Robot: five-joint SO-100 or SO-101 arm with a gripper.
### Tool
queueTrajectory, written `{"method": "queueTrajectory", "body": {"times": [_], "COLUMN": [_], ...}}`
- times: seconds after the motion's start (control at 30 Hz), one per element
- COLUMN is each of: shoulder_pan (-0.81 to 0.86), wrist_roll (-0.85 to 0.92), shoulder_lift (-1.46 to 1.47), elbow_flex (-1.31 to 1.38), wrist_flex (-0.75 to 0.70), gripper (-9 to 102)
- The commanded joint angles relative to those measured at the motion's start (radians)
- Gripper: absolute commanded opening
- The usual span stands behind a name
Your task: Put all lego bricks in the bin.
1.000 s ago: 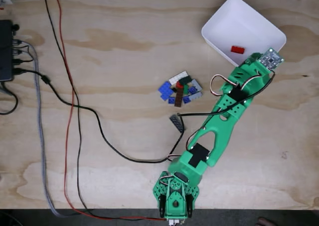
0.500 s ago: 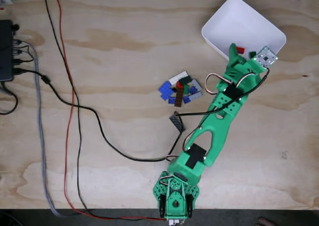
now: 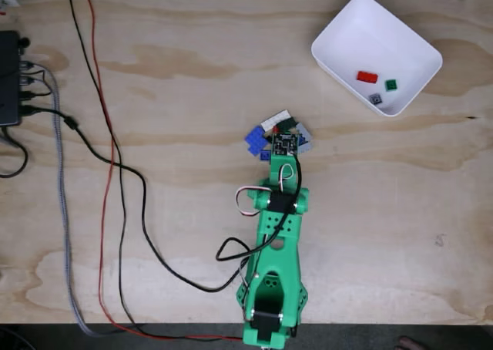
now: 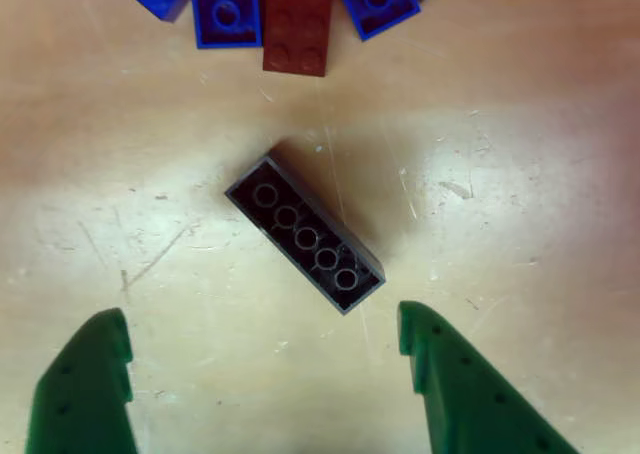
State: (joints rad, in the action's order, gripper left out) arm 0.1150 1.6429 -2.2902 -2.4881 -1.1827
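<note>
Since the earlier frames the green arm (image 3: pixel 275 265) has been swung away from the bin (image 3: pixel 339 30) and is now stretched over the pile of lego bricks (image 3: pixel 262 134) in the middle of the desk (image 3: pixel 169 234), while a red, a green and a grey brick are left inside the bin at the upper right of the fixed view. In the other view the pincer (image 4: pixel 265 359) is seen wide open and empty, its two green fingers (image 4: pixel 455 384) standing apart above the wood. A black brick (image 4: pixel 305 232) lies tilted just above them, untouched, with blue and dark red bricks further up.
</note>
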Motion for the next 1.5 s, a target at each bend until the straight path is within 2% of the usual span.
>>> {"method": "queueTrajectory", "body": {"times": [0.0, 0.3, 0.5, 0.6, 0.73, 0.83, 0.93, 1.0, 1.03, 1.17, 1.3, 1.47], "shoulder_pan": [-0.038, -0.002, 0.000, -0.021, -0.071, -0.152, -0.262, -0.244, -0.206, 0.038, 0.206, 0.301], "wrist_roll": [0.077, 0.224, 0.239, 0.209, 0.169, 0.046, -0.250, -0.353, -0.397, -0.400, -0.370, -0.371], "shoulder_lift": [0.160, 0.380, 0.469, 0.474, 0.410, 0.241, -0.089, -0.259, -0.299, -0.252, 0.115, 0.589], "elbow_flex": [0.038, 0.183, 0.156, 0.115, 0.058, 0.000, 0.021, 0.121, 0.173, 0.242, 0.376, 0.732], "wrist_flex": [0.046, 0.054, 0.199, 0.281, 0.299, 0.249, 0.132, 0.075, 0.100, 0.388, 0.626, 0.693], "gripper": [30, 31, 29, 0, 0, 0, 0, 0, 0, 0, 0, 0]}}
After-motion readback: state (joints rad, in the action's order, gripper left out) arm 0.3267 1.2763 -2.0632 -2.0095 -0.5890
